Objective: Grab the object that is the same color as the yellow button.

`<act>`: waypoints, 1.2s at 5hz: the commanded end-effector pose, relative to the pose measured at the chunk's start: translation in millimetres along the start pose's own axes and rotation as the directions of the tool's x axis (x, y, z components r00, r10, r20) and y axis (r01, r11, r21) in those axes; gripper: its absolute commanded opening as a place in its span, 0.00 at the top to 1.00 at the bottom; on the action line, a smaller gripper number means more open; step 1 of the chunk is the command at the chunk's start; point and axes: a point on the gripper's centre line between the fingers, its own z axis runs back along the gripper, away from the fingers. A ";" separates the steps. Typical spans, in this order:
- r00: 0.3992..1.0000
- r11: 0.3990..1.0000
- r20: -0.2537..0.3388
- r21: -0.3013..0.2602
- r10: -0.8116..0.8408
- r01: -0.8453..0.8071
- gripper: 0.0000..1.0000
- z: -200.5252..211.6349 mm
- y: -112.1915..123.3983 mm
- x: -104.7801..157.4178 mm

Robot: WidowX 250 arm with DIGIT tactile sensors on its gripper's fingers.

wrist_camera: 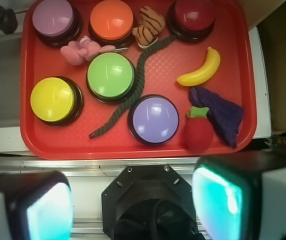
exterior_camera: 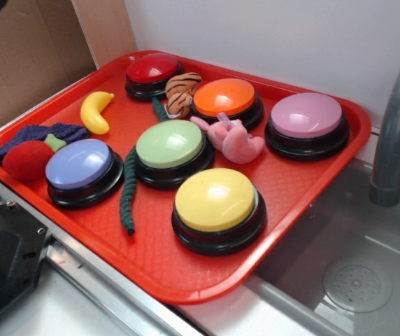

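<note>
Wrist view: tool (wrist_camera: 133, 205) at bottom of frame, both fingers spread wide apart, one at lower left and one at lower right, nothing between them. It hangs over the pale tabletop (wrist_camera: 108, 167) edge, clear of the red tray (wrist_camera: 38, 145).

Yellow toy banana (wrist_camera: 201, 70) lies on the tray, right of centre in the wrist view, ends curling upward; in the exterior view it sits at upper left (exterior_camera: 95, 112). It touches nothing; the red button (wrist_camera: 191, 16) is above it, the purple cloth (wrist_camera: 220, 112) below.

Yellow button (wrist_camera: 53, 99) at left of the tray in the wrist view, well apart from the banana; at lower centre in the exterior view (exterior_camera: 216, 199).

Between them: green button (wrist_camera: 110, 75), blue-violet button (wrist_camera: 155, 119), dark green rope (wrist_camera: 133, 95) running diagonally. Red plush strawberry (wrist_camera: 199, 132) beside the cloth.
</note>
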 end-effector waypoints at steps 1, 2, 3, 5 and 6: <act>1.000 1.000 0.000 0.000 0.000 0.000 0.00 0.0 0.0 0.0; 0.978 0.976 0.016 -0.064 0.210 -0.209 0.00 -15.9 31.8 17.7; 0.925 0.924 0.055 -0.091 0.376 -0.371 0.00 -34.4 52.7 32.1; 0.786 0.794 0.110 -0.092 0.608 -0.601 0.00 -87.2 105.0 66.7; 0.703 0.713 0.161 -0.002 0.692 -0.701 0.00 -116.9 119.5 79.4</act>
